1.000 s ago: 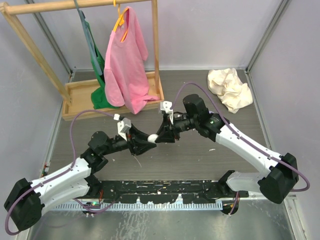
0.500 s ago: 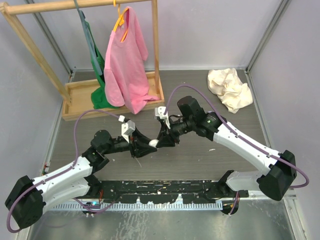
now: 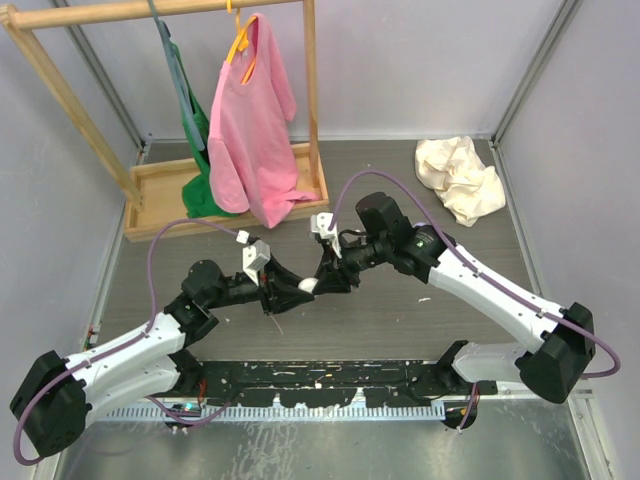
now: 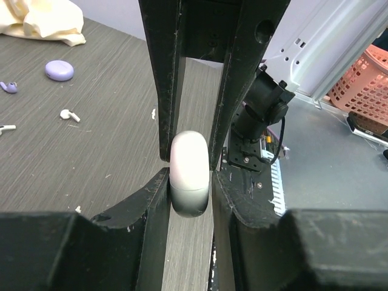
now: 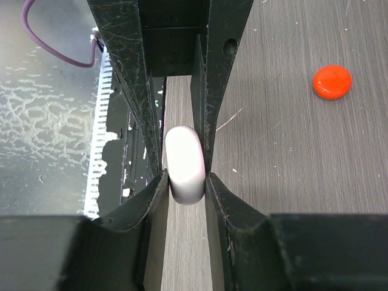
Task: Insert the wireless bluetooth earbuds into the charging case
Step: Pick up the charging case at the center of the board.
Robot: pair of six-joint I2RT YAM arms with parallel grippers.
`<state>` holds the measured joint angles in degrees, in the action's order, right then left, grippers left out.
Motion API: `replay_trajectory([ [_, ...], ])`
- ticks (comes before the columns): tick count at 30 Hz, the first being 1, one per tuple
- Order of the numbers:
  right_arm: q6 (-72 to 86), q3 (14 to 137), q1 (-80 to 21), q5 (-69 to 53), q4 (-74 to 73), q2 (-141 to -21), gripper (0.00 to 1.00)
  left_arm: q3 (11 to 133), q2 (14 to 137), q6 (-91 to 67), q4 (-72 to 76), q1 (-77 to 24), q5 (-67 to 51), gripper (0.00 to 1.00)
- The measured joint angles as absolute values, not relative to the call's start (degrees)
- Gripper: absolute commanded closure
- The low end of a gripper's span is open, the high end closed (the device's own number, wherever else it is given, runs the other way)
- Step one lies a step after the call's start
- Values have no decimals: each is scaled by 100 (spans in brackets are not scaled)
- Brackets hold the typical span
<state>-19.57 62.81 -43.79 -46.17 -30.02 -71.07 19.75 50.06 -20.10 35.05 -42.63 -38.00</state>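
The white case (image 3: 304, 285) hangs above the table (image 3: 400, 320), pinched from one side: the left gripper (image 3: 293, 284) is still closing around it from 9 o'clock, the right gripper (image 3: 317, 283) clamps it from 3 o'clock. In the left wrist view its long axis runs 12 to 6. A white earbud (image 4: 70, 114) lies well apart at 10 o'clock.

Setting: robotics lab test cell.
Evidence: left arm (image 3: 130, 355) and right arm (image 3: 490, 290) bolted to a black rail (image 3: 320, 385) at the table (image 3: 400, 320) edge. Plain wall panels (image 3: 420, 60) sit in aluminium framing (image 3: 535, 70).
Mismatched props: wooden clothes rack (image 3: 70, 100), pink shirt (image 3: 250, 120), crumpled cream cloth (image 3: 460, 178), loose white earbuds (image 4: 70, 114), pink basket (image 4: 364, 79).
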Motion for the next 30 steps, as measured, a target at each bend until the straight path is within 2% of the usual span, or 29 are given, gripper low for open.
replay_trajectory([
  [12, -1894, 6278, -4377, -4464, -2904, -6973, 98, 1973, 5004, -2027, 3603, -4263, -3710, 67],
  [21, -1765, 6261, -4375, -4488, -2823, -6971, 97, 1942, 5105, -2073, 3824, -4254, -3642, 81],
  [25, -1726, 6189, -4366, -4508, -2751, -6963, 90, 1894, 5168, -2080, 3942, -4250, -3647, 93],
  [27, -1715, 6167, -4366, -4508, -2735, -6960, 81, 1855, 5168, -2053, 4010, -4250, -3649, 100],
  [30, -1693, 6114, -4366, -4506, -2674, -6947, 66, 1774, 5146, -1933, 4099, -4250, -3677, 100],
])
